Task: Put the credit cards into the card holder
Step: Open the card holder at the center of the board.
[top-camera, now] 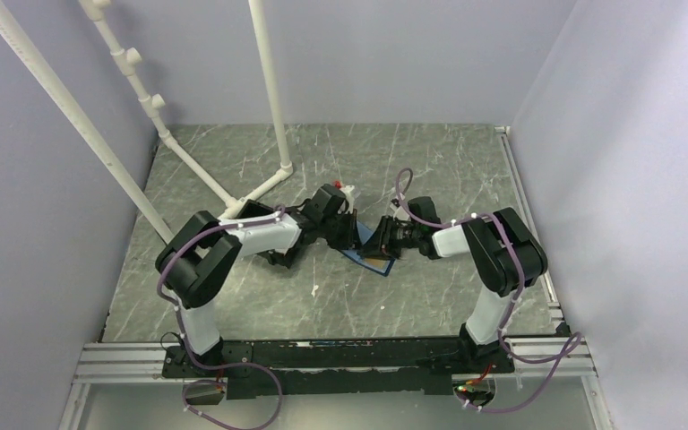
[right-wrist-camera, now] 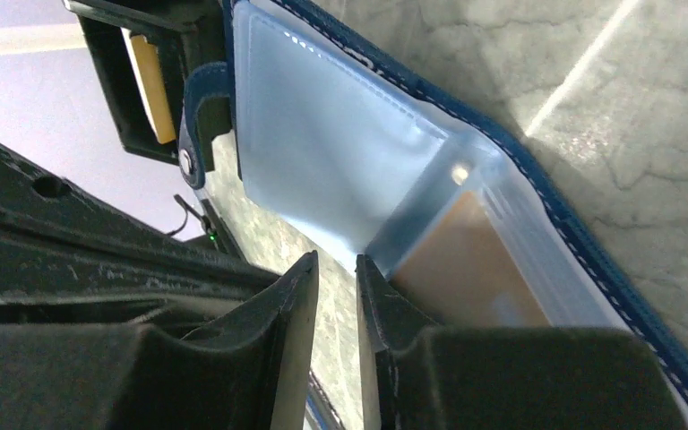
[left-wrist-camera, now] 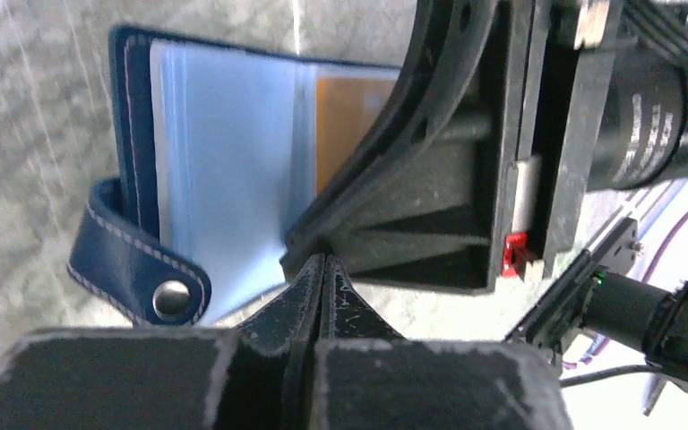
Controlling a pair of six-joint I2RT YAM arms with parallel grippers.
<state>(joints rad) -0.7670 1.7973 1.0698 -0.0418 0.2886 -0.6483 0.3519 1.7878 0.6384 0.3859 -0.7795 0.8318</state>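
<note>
**Orange card in its sleeve; pale card not in sight**

The card holder [left-wrist-camera: 224,161] is laid open on the counter [top-camera: 430,170], about midway across, with its snap tab [left-wrist-camera: 134,269] hanging off one edge. An orange-tan card [left-wrist-camera: 354,116] is seen inside a clear sleeve [right-wrist-camera: 322,152], seemingly pushed well in. The pale card cannot be made out in any view. The left tool [left-wrist-camera: 322,273] is closed, its fingertips met just beside the sleeve's edge, and nothing is seen between them. A narrow gap is shown by the right tool [right-wrist-camera: 336,269] at a sleeve corner; whether the leaf is pinched cannot be told.

The step is judged to be the full seating of the card. A light push along the sleeve's length is advised, with the holder pinned flat, since thin plastic would be buckled by a slanted push.

The holder is crowded by both tools, so each should be withdrawn singly, upward or outward. Open counter is seen beyond the holder and nearer the bases. A white pipe frame [top-camera: 269,90] is footed behind the left arm and should be given room.
</note>
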